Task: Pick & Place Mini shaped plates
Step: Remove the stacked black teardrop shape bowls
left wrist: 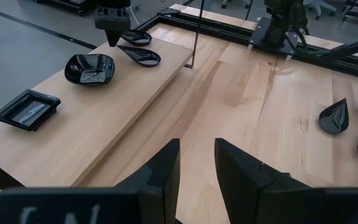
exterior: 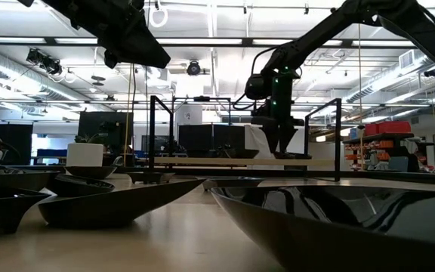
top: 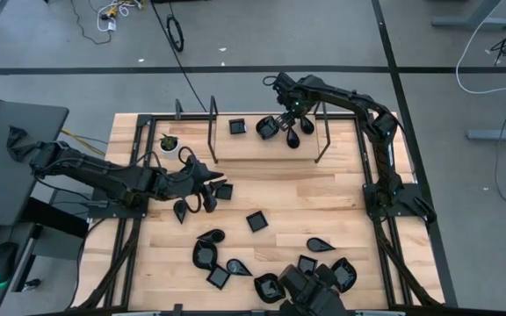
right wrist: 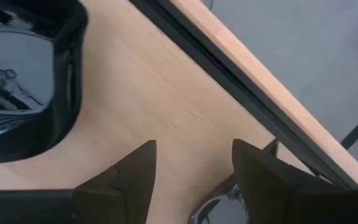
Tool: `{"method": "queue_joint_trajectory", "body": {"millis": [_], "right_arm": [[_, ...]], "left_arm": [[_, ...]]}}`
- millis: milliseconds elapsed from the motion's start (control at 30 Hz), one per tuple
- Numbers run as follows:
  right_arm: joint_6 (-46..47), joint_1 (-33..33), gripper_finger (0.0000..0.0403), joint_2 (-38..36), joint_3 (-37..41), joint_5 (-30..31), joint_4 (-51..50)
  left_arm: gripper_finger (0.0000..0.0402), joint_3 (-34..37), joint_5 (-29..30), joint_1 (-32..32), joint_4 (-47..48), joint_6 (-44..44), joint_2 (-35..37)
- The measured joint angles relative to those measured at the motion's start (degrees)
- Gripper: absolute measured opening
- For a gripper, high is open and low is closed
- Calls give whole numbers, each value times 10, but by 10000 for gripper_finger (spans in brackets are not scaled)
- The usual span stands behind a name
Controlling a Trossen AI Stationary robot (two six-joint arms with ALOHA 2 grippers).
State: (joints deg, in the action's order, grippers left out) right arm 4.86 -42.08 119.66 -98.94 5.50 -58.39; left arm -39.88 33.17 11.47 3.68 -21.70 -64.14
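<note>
A: Closest to the low lens: one glossy black dish (exterior: 331, 219), rim filling the foreground (more mini shaped plates (exterior: 112, 200) just beside it).

B: Noted. And up on the raised shelf (top: 253, 149)?

A: Four plates there: a square plate (left wrist: 27, 110), a rounded dish (left wrist: 90, 67) and two teardrop plates (left wrist: 140, 56) at the far end. Right gripper (top: 285, 123) hanging over that far end, fingers half open, nothing between them but bare wood.

B: Left gripper (top: 211, 187)?

A: Also part open and empty, low over the table (top: 323, 206), with a small square dish (top: 224, 190) just beside it and a leaf-shaped one (top: 181, 211) near. Rest of the plates scattered along the table's near edge, well apart from both arms.

B: So probably a pick on the left side next. How to do it well?

A: Centre over one rim only. Straddle the raised edge, not the glossy floor (slippery, by the look of it). Come straight down, close gently, lift before swinging toward the shelf. Keep clear of the shelf's black posts and the white plant pot (top: 169, 143).

B: And the right arm?

A: Lift clear without nudging the rounded dish beside its finger.
</note>
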Motion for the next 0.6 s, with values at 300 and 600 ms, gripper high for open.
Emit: {"method": "queue_joint_trajectory", "body": {"millis": [300,600], "right_arm": [[2,9,202,-4,0,142,-1],[7,4,201,-4,0,131,-12]], "left_arm": [[105,0,0,0,0,0,0],[105,0,0,0,0,0,0]]}}
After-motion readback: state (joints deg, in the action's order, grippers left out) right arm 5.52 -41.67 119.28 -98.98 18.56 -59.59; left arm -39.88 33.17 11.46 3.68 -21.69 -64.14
